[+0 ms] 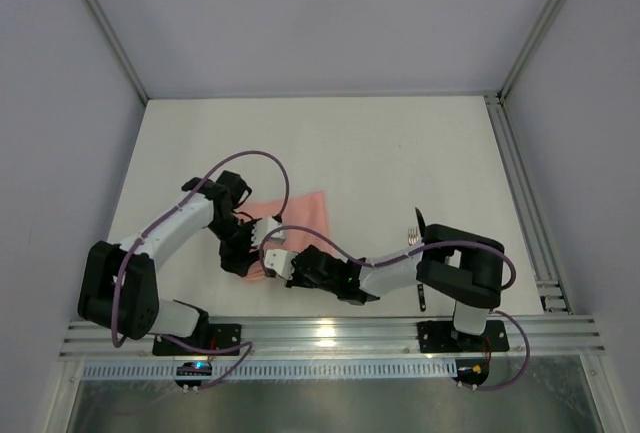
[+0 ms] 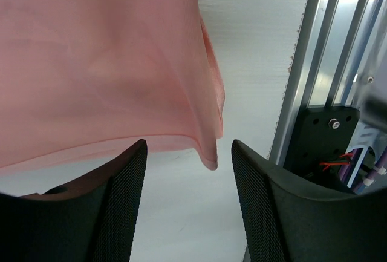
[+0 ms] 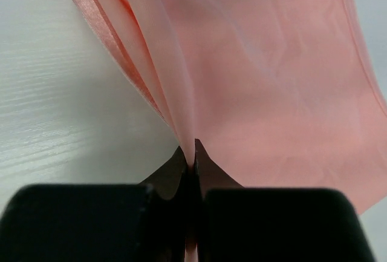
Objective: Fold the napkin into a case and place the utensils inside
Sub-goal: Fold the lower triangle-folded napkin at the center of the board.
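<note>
The salmon-pink napkin (image 1: 300, 215) lies partly folded on the white table. In the right wrist view its layers (image 3: 266, 74) rise in a pleat into my right gripper (image 3: 195, 153), which is shut on the cloth's near edge. My right gripper shows in the top view (image 1: 270, 256) at the napkin's near-left part. My left gripper (image 2: 188, 147) is open, and a hanging napkin corner (image 2: 209, 153) sits between its fingers, touching neither. It is just left of the right one in the top view (image 1: 240, 251). The fork (image 1: 413, 233) and a second dark utensil (image 1: 423, 298) lie right of the napkin, partly hidden by the right arm.
Aluminium rails (image 1: 330, 333) run along the near edge and a rail (image 1: 525, 203) runs down the right side. The left arm's base and rail (image 2: 320, 129) show close behind the left fingers. Grey walls enclose the table.
</note>
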### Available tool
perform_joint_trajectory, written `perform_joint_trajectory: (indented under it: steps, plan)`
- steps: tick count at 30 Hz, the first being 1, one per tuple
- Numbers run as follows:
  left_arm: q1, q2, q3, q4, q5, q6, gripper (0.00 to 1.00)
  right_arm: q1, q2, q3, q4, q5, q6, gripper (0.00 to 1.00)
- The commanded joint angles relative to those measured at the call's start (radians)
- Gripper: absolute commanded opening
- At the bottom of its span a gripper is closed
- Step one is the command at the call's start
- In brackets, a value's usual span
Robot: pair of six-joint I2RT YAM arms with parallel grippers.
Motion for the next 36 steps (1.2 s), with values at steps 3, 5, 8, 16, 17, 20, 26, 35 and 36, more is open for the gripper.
perform_joint_trajectory:
  steps: [3, 5, 8, 16, 17, 20, 26, 35, 36]
  plan:
    - [0.097, -0.098, 0.042, -0.084, 0.111, -0.027, 0.64, -0.099, -0.062, 0.082, -0.383, -0.406, 0.141, 0.04]
    - [0.176, -0.120, 0.051, -0.113, 0.162, -0.011, 0.66, -0.120, -0.063, 0.137, -0.482, -0.518, 0.163, 0.04]
    - [0.284, -0.156, 0.057, -0.153, 0.229, 0.006, 0.69, -0.162, -0.048, 0.221, -0.628, -0.611, 0.204, 0.04]
    - [0.406, -0.169, 0.007, -0.044, 0.415, -0.053, 0.81, -0.343, 0.064, 0.367, -0.682, -1.020, 0.385, 0.04]
    - [0.406, -0.169, -0.018, -0.017, 0.430, -0.058, 0.83, -0.364, 0.087, 0.409, -0.688, -1.034, 0.390, 0.04]
    - [0.394, -0.176, -0.055, 0.095, 0.422, -0.093, 0.86, -0.395, 0.167, 0.473, -0.694, -1.086, 0.394, 0.04]
    - [0.322, -0.166, -0.108, 0.216, 0.342, -0.113, 0.99, -0.426, 0.229, 0.541, -0.705, -1.132, 0.405, 0.04]
    - [0.136, -0.235, -0.242, 0.455, 0.169, -0.153, 0.99, -0.427, 0.257, 0.587, -0.720, -1.155, 0.426, 0.04]
    - [0.128, -0.236, -0.251, 0.477, 0.162, -0.150, 0.98, -0.429, 0.256, 0.587, -0.720, -1.154, 0.426, 0.04]
